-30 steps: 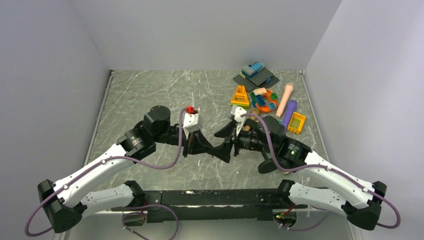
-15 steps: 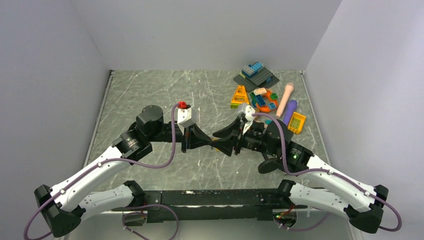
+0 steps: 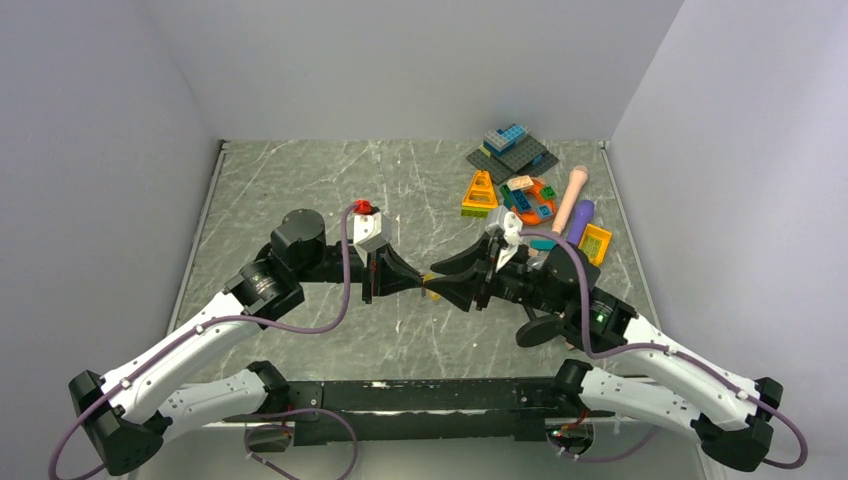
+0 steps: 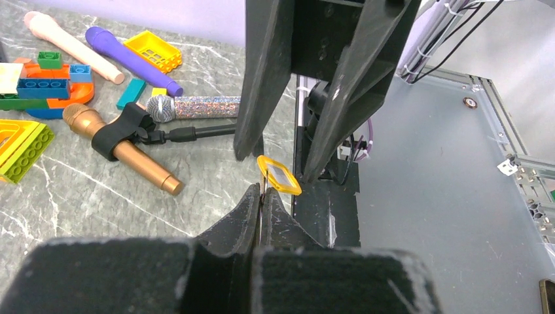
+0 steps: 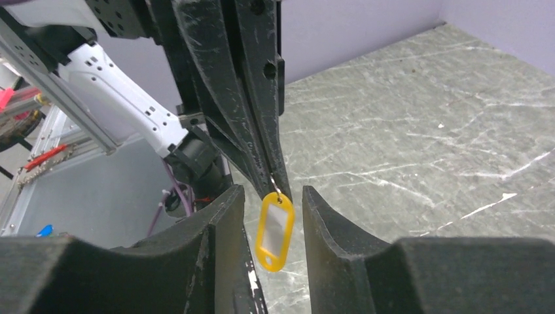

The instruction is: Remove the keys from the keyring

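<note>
Keyring (image 5: 277, 192) with hanging yellow tag (image 5: 275, 232).
Keyring is pinched just above the tag by the left gripper (image 4: 260, 193), fingers clamped together on it; the tag is flanked by the right gripper (image 4: 277, 163), fingers parted, one on each side, narrow gaps seen.

The tag (image 5: 275, 232) hangs under the keyring (image 5: 277, 188), above the table (image 3: 300, 200). The left pincer (image 4: 260, 195) lies left of the tag, pinching the keyring. The right pincer (image 5: 270, 193) lies right of the tag, a finger on either side. The toy pile (image 3: 525, 190) lies behind the tag, rightward.
</note>
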Robot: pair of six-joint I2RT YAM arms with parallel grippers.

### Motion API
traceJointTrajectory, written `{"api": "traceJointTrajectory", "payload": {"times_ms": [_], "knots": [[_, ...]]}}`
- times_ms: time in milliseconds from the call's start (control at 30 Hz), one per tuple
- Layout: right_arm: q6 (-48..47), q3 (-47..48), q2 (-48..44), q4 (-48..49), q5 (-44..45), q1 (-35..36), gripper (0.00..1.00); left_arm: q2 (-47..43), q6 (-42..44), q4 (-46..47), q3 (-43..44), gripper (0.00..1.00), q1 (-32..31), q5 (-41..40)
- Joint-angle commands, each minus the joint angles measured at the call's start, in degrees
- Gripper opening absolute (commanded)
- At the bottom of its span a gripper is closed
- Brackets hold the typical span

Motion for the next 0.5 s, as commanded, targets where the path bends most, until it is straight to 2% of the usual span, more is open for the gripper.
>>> {"api": "traceJointTrajectory", "payload": {"times_ms": [0,300,367,467], "knots": [[-1.1,2.2,2.2,1.1,-0.4,-0.1,0.41,-0.5,-0.4,2.2,-0.3,0.0,0.4,0.5],[-2.1,2.9,3.1,1.1,-0.3,-0.1,0.29,-0.6,-0.4,2.1,-0.1,0.0,0.4,0.7],[-2.2,2.9,3.2,1.0,-0.3,0.0,0.29,-0.5,-0.3,2.0,-0.1,0.0,0.4,0.8],[-2.4,3.4,2.7,0.9,-0.6,-0.1,0.33,-0.2,-0.4,1.9,-0.1,0.0,0.4,0.8]]}}
